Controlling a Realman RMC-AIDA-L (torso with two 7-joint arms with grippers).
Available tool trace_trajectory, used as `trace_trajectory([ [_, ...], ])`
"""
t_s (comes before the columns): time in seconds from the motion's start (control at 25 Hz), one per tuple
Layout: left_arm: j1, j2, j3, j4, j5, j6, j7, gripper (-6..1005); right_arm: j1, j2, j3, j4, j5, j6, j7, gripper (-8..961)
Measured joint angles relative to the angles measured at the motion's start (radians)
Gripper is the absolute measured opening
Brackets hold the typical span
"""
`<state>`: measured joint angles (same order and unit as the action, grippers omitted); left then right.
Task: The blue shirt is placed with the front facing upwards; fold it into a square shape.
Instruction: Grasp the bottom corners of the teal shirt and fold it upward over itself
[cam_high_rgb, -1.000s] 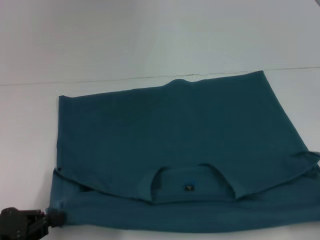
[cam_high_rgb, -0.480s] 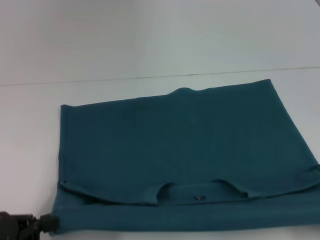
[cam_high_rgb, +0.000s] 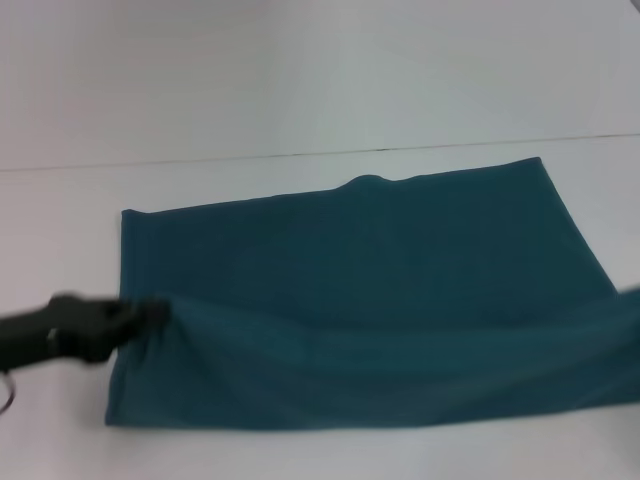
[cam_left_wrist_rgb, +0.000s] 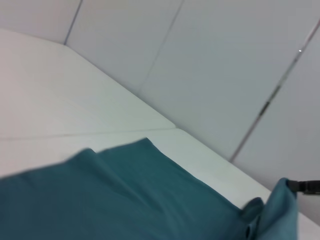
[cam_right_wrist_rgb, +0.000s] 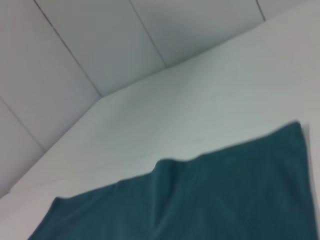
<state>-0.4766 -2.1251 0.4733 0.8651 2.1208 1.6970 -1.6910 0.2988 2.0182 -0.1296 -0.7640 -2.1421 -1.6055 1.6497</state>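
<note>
Showing plain teal, blue shirt (cam_high_rgb: 370, 290), near edge lifted, seemingly by both tools (cam_high_rgb: 150, 313).

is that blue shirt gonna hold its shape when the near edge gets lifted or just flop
Probably flop: where the left claw pulls up the blue shirt, the cloth sags in soft diagonal folds rather than rising flat. It looks light, since a grip at each end lifts a whole edge. It likely drags on the table rather than slides.

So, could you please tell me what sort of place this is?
Probably a lab or test room rather than a home: a bare white table, plain panelled walls behind it, and only the blue shirt laid out, its near edge held by the robot's two hands.
</note>
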Motion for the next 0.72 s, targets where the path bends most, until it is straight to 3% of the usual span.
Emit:
trace_trajectory([
  [0.24,-0.121,0.021,0.038,-0.114,0.005,-0.234,-0.008,1,0.121,-0.003,-0.060,0.061,-0.001,0.193,-0.011,33],
  [0.44,-0.185,0.021,0.045,-0.179,0.004,-0.438,-0.008,1,0.208,-0.005,-0.155,0.134,-0.001,0.410,-0.046,32],
  [0.72,-0.244,0.019,0.048,-0.239,-0.003,-0.662,-0.008,0,0.344,0.004,-0.203,0.214,0.005,0.674,-0.138,32],
])
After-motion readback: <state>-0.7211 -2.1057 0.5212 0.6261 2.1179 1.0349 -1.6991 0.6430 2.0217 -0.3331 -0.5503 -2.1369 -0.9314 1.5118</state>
